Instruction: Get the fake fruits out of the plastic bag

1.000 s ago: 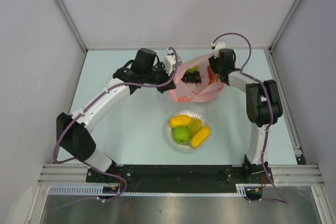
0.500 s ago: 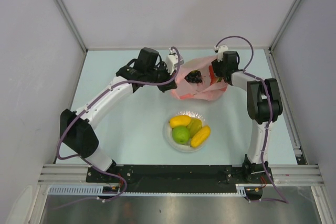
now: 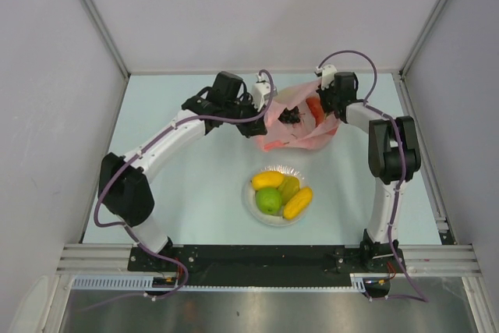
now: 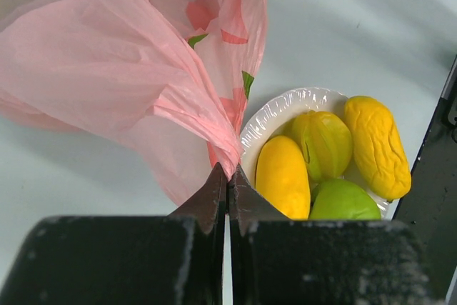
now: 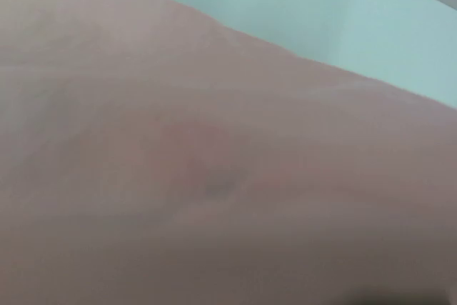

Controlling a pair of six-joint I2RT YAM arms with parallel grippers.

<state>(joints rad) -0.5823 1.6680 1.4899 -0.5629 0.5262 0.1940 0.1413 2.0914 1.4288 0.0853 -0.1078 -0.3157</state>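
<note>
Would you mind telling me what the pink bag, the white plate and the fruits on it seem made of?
The pink bag: thin translucent plastic film, crinkled into folds. The white plate: probably thin plastic, with a glossy ribbed rim. The fruits: apparently moulded plastic, smooth with a slight sheen.

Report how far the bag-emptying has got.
Done: four glossy plastic fruits, green and yellow, sit on the round white plate. In hand: the left gripper is shut on the edge of the thin pink plastic bag; the right gripper is shut at its mouth, grip hidden. Left: the dark purple grape bunch and a red piece lie inside.
</note>
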